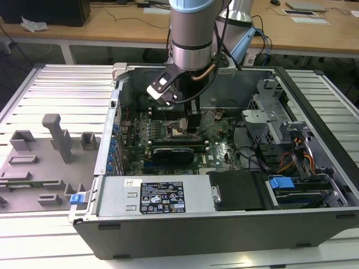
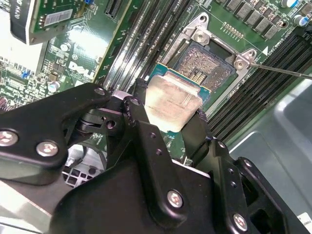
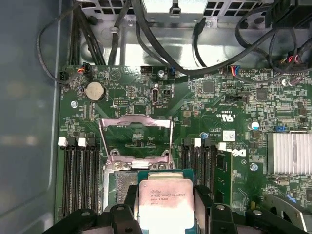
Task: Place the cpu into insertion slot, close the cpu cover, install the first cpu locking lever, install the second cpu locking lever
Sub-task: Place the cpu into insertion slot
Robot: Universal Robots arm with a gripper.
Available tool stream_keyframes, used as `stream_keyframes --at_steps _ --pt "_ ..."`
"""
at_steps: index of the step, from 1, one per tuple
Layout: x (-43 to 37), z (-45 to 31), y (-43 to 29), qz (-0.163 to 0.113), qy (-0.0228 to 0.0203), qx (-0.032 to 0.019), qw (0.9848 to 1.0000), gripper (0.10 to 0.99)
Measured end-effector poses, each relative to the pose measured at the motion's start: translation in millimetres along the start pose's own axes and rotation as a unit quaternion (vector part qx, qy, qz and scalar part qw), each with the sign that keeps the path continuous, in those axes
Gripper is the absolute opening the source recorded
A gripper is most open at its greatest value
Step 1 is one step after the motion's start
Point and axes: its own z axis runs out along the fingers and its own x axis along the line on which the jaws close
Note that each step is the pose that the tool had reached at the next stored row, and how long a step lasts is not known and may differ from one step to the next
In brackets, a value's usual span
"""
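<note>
My gripper [image 2: 169,108] is shut on the cpu [image 2: 171,100], a flat square chip with a pale metal top and a green rim, pinched by its two opposite edges between black fingers [image 2: 139,117]. In the second wrist view the chip hangs over the near edge of the insertion slot [image 2: 207,68], whose tan contact field lies bare. In the first wrist view the cpu [image 3: 165,202] partly covers the slot [image 3: 122,183]. The cpu cover [image 3: 136,121] stands swung open behind the slot. A thin locking lever [image 2: 287,72] juts out beside the slot. In the exterior view the gripper [image 1: 188,124] hangs low over the motherboard.
The open computer case [image 1: 314,101] walls in the work. Memory slots [image 3: 80,180] flank the socket. A long black card [image 1: 174,152] lies just in front, a power supply [image 1: 151,196] nearer still. Cables [image 3: 161,44] and a drive cage [image 1: 269,112] crowd the exterior view's right. A grey fixture [image 1: 45,157] sits outside.
</note>
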Motion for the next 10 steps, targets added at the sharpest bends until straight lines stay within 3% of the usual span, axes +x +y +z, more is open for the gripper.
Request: stream_keyframes --at_steps 10 --pt "7.7 4.9 -3.9 0.002 -0.0002 0.0 1.0 0.541"
